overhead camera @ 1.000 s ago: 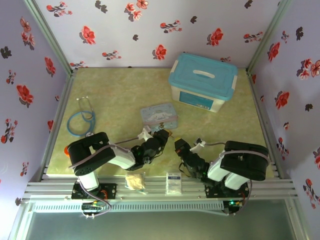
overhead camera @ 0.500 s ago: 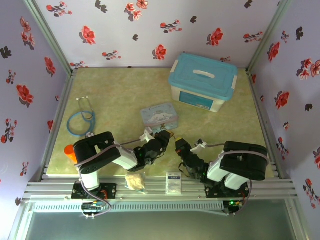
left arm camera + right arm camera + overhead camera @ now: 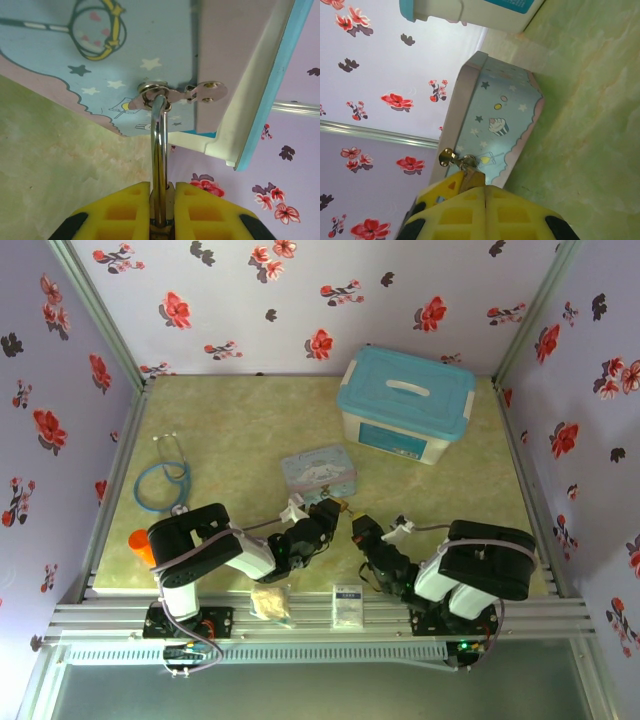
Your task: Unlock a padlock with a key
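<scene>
The brass padlock point(image 3: 162, 212) is pinched between the yellow fingers of my left gripper point(image 3: 162, 186), which is shut on its body. Its silvery shackle point(image 3: 159, 145) runs up through the hasp ring on the front of the pale blue cartoon tin point(image 3: 100, 60). In the right wrist view the padlock point(image 3: 472, 179) shows just beyond my right gripper point(image 3: 485, 189), whose fingers are pressed together. The key is hidden. From above, both grippers meet at the tin's point(image 3: 318, 472) near edge, the left gripper point(image 3: 330, 512) beside the right gripper point(image 3: 358, 528).
A white box with a blue lid point(image 3: 405, 405) stands at the back right. A blue stethoscope point(image 3: 163, 480) lies at the left, and an orange object point(image 3: 140, 543) sits by the left arm. A white card point(image 3: 347, 605) and a beige lump point(image 3: 270, 602) rest on the front rail.
The left arm's elbow has shifted slightly right, uncovering the orange object. Both grippers have stayed at the tin's front edge.
</scene>
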Controlling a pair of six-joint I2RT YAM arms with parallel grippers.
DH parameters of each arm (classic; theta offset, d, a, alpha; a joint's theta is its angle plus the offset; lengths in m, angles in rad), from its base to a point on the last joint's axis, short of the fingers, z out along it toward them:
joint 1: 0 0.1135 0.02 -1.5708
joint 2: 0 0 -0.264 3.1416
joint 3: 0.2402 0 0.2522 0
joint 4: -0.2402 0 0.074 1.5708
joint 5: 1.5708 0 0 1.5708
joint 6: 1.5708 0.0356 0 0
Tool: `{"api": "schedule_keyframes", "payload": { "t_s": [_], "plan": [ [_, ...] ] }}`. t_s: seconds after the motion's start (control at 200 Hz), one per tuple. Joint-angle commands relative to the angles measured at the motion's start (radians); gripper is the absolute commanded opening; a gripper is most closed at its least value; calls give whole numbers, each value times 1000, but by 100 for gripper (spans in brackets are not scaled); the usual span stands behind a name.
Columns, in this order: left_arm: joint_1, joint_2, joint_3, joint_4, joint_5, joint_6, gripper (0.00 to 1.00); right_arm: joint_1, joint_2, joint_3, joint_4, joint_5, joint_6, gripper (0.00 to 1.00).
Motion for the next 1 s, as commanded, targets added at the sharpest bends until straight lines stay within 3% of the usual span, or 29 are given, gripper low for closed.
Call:
{"api": "schedule_keyframes", "payload": {
  "t_s": [0.0,0.155,0.335,0.62,0.815,0.995],
  "plan": [
    [-24,12,32,83,59,41,0,-54,-10,19,14,-157,-36,0],
    [-24,25,17,100,55,24,0,-115,9,36,14,-294,-21,0],
    [-25,19,17,114,40,38,0,-117,65,77,14,-355,8,0],
    [-20,27,22,148,21,40,0,-62,101,48,16,-261,50,0],
    [-18,-10,-28,74,28,70,0,-74,46,4,14,-255,-28,0],
    [-19,-72,-87,-103,35,107,0,-170,-3,-7,-56,-484,-78,0]
  ]
}}
